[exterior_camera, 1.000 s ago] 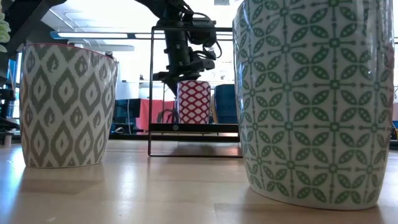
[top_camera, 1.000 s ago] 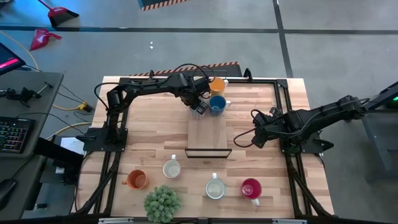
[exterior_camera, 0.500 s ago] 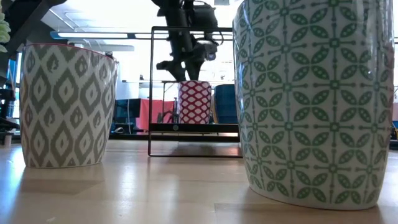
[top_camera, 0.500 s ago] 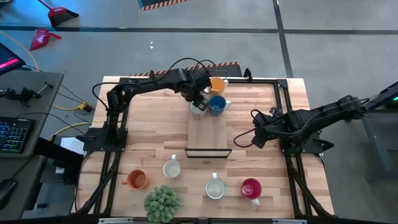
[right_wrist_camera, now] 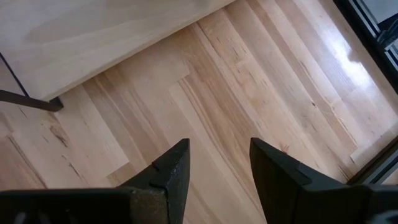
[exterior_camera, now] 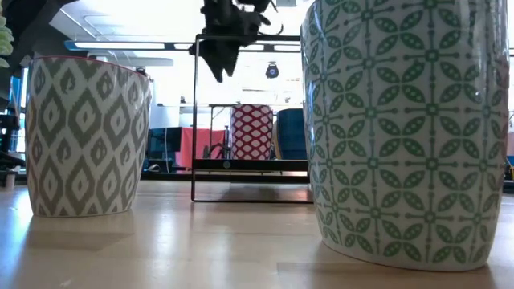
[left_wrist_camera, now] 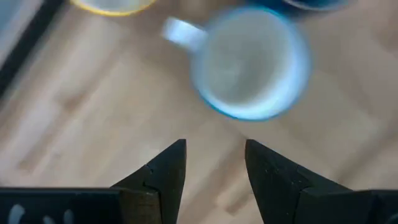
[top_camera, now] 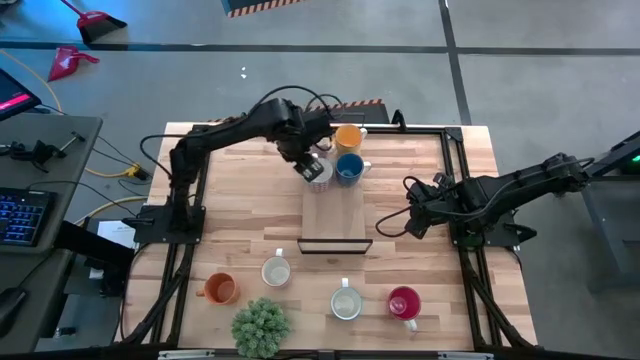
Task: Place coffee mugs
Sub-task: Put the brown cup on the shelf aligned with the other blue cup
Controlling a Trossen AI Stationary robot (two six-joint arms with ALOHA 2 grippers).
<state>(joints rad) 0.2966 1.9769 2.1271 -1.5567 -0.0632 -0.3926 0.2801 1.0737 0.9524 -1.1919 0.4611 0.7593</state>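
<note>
The coffee mugs sit in two groups on your worktop (top_camera: pixel 240 200): at the far edge, a white mug (top_camera: pixel 319 170) stands on the far end of a raised wooden shelf (top_camera: pixel 335 215), with a blue mug (top_camera: pixel 349 168) touching or just beside it and an orange mug (top_camera: pixel 348 137) just behind that one, close to the far edge. Along the near edge you have a second orange mug (top_camera: pixel 221 288) toward the left, a white mug (top_camera: pixel 276 271) next to it, another white mug (top_camera: pixel 346 303) further right, and a red-pink mug (top_camera: pixel 404 302) nearest the right side. A green spiky plant ball (top_camera: pixel 261 326) lies at the near edge, just in front of the two left mugs. Your left tool (top_camera: pixel 303 160) hangs above the worktop just to the left of the white mug on the shelf; in the left wrist view its fingers (left_wrist_camera: pixel 163 174) stand apart with nothing between them, and the mug (left_wrist_camera: pixel 250 63) shows blurred beyond them with its handle sticking out sideways. Your right tool (top_camera: pixel 411 222) waits over bare wood near the right side of the worktop, just off the shelf's right edge; its fingers (right_wrist_camera: pixel 168 171) are parted too and hold nothing. In the low view the red-patterned side of a mug (exterior_camera: pixel 251 131) shows on the shelf inside a black wire frame (exterior_camera: pixel 195 112).
</note>
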